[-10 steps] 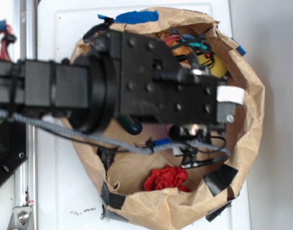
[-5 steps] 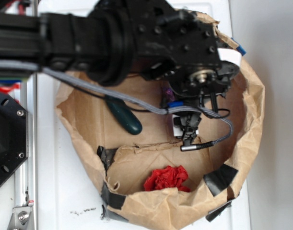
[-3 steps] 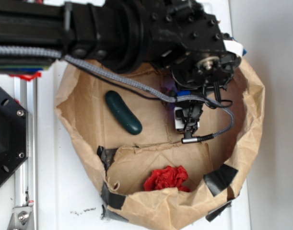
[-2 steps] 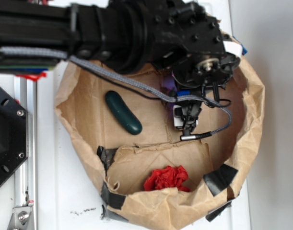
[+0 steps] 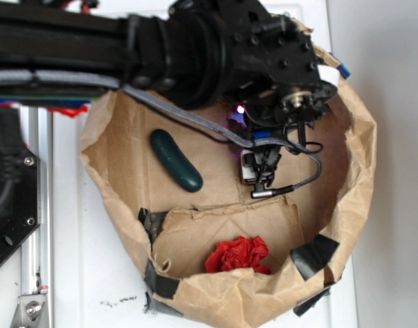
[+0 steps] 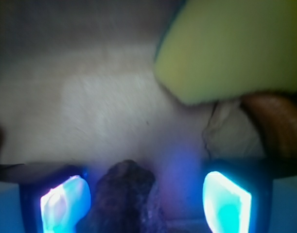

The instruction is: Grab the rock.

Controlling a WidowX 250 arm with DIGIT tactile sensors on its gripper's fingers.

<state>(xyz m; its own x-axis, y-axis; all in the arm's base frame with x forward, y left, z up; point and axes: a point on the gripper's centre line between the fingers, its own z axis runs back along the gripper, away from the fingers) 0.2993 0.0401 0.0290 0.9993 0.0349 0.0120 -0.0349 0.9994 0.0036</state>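
Hovering low w/ my gripper [image 6: 146,201] spread wide, I'm seeing the rock [image 6: 124,199] sitting between my two glowing blue fingertips [image 6: 65,203], nearer the left one, not pinched. From the exterior view my arm [image 5: 195,48] is reaching across the top of the brown paper bowl [image 5: 332,225] & hiding the rock. I'm also noting a dark green pickle [image 5: 175,160] lying left of my wrist and a red cloth ball [image 5: 237,255] sitting near the bowl's lower rim.
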